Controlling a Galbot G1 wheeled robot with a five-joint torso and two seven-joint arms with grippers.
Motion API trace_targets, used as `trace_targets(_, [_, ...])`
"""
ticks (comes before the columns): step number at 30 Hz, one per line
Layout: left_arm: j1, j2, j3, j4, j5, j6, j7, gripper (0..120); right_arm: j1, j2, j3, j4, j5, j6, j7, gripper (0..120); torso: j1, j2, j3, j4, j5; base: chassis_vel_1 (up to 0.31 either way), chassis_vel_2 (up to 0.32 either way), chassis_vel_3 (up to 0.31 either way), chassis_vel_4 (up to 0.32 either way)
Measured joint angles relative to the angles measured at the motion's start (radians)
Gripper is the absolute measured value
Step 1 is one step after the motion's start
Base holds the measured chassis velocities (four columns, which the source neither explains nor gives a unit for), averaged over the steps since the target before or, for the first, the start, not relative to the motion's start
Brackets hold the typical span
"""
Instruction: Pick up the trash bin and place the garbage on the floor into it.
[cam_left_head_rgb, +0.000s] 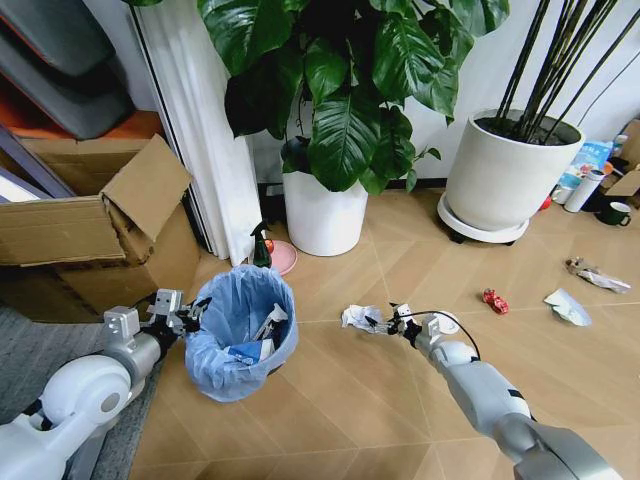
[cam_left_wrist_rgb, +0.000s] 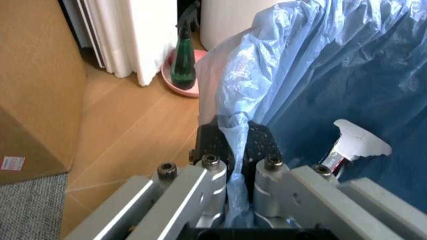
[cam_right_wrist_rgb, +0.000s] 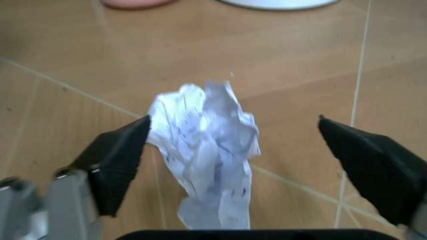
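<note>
Several litter pieces (cam_left_head_rgb: 494, 300) across wood floor (cam_left_head_rgb: 380, 400)

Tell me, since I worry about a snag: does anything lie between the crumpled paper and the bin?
Nothing visible does. The crumpled paper sits between the open fingers of the right gripper, and only bare wood floor separates it from the bin, which the left gripper holds by its rim.

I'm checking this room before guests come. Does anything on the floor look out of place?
Yes, litter is scattered on the wood floor: crumpled white paper between the open right gripper's fingers, a red crushed wrapper, a blue-white packet and a silvery wrapper near the large white pot. The left gripper clamps the trash bin rim.
</note>
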Motion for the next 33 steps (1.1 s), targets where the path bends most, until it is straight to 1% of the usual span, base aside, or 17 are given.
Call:
trace_targets(3, [-0.007,-0.003,0.001,0.004,-0.001,0.000,0.000,0,0.011,0.010,-0.015,-0.027,0.001,-0.005,0.013,77,0.000,0.000,0.000,-0.0003,-0.0002,0.000,0.000,0.000,0.000])
trace_targets(4, [-0.007,-0.003,0.001,0.004,-0.001,0.000,0.000,0,0.011,0.010,-0.015,-0.027,0.001,-0.005,0.013,77,0.000,0.000,0.000,-0.0003,-0.0002,0.000,0.000,0.000,0.000])
trace_targets(5, [-0.009,-0.004,0.002,0.006,-0.002,0.000,0.000,0,0.018,0.017,-0.017,-0.040,0.001,-0.006,0.013,70,0.000,0.000,0.000,-0.0002,0.0001,0.000,0.000,0.000,0.000])
trace_targets(6, [-0.012,-0.004,0.003,0.007,-0.002,0.000,0.000,0,0.022,0.020,-0.017,-0.047,0.001,-0.008,0.013,67,0.000,0.000,0.000,0.0000,0.0001,0.000,0.000,0.000,0.000])
trace_targets(7, [-0.018,-0.005,0.007,0.012,-0.002,0.000,0.000,0,0.034,0.032,-0.018,-0.068,0.000,-0.011,0.013,55,0.000,0.000,0.000,0.0000,-0.0001,0.000,0.000,0.000,0.000])
trace_targets(8, [-0.020,-0.005,0.008,0.013,-0.003,0.000,0.001,0,0.038,0.035,-0.018,-0.074,-0.001,-0.012,0.013,52,0.000,0.000,0.000,0.0000,0.0001,0.000,0.000,0.000,0.000])
trace_targets(9, [-0.020,-0.005,0.008,0.013,-0.003,0.000,0.001,0,0.038,0.035,-0.018,-0.074,-0.001,-0.012,0.013,52,0.000,0.000,0.000,0.0000,0.0001,0.000,0.000,0.000,0.000])
trace_targets(10, [-0.023,-0.006,0.009,0.014,-0.004,0.000,0.001,0,0.046,0.041,-0.019,-0.086,-0.005,-0.013,0.013,49,0.000,0.000,0.000,0.0000,0.0001,0.000,0.000,0.000,0.000])
trace_targets(11, [-0.025,-0.006,0.010,0.016,-0.005,0.000,0.001,0,0.052,0.045,-0.022,-0.097,-0.011,-0.015,0.015,40,0.000,0.000,0.000,0.0000,-0.0002,0.000,0.000,0.000,0.000])
trace_targets(12, [-0.026,-0.007,0.011,0.017,-0.005,0.000,0.001,0,0.055,0.047,-0.024,-0.103,-0.015,-0.016,0.019,35,0.000,0.000,0.000,0.0000,0.0000,0.000,0.000,0.000,0.000])
trace_targets(13, [-0.026,-0.007,0.011,0.017,-0.005,0.000,0.001,0,0.055,0.047,-0.024,-0.103,-0.015,-0.016,0.019,35,0.000,0.000,0.000,0.0000,0.0000,0.000,0.000,0.000,0.000])
trace_targets(16, [-0.030,-0.008,0.012,0.019,-0.006,-0.001,0.003,0,0.063,0.049,-0.025,-0.116,-0.020,-0.018,0.027,22,0.000,0.000,0.000,-0.0001,-0.0002,0.000,0.000,0.000,0.000])
trace_targets(17, [-0.030,-0.008,0.012,0.019,-0.006,-0.001,0.003,0,0.063,0.049,-0.025,-0.116,-0.020,-0.018,0.027,22,0.000,0.000,0.000,-0.0001,-0.0002,0.000,0.000,0.000,0.000])
trace_targets(21, [-0.038,-0.008,0.014,0.023,-0.008,-0.001,0.004,0,0.070,0.050,-0.029,-0.120,-0.021,-0.020,0.035,4,0.000,0.000,0.000,-0.0001,-0.0001,0.000,0.000,0.000,0.000])
trace_targets(24, [-0.041,-0.009,0.014,0.024,-0.009,-0.001,0.005,0,0.074,0.051,-0.032,-0.123,-0.021,-0.021,0.039,0,0.000,0.000,0.000,-0.0001,0.0000,0.000,0.000,0.000,0.000])
trace_targets(31, [-0.040,-0.009,0.015,0.027,-0.009,-0.002,0.007,0,0.075,0.050,-0.036,-0.123,-0.019,-0.022,0.040,0,0.000,0.000,0.000,-0.0001,0.0000,0.000,0.000,0.000,0.000])
trace_targets(33, [-0.040,-0.007,0.017,0.032,-0.009,-0.002,0.009,0,0.065,0.041,-0.041,-0.098,0.010,-0.022,0.027,0,0.000,0.000,0.000,0.0001,0.0000,0.000,0.000,0.000,0.000])
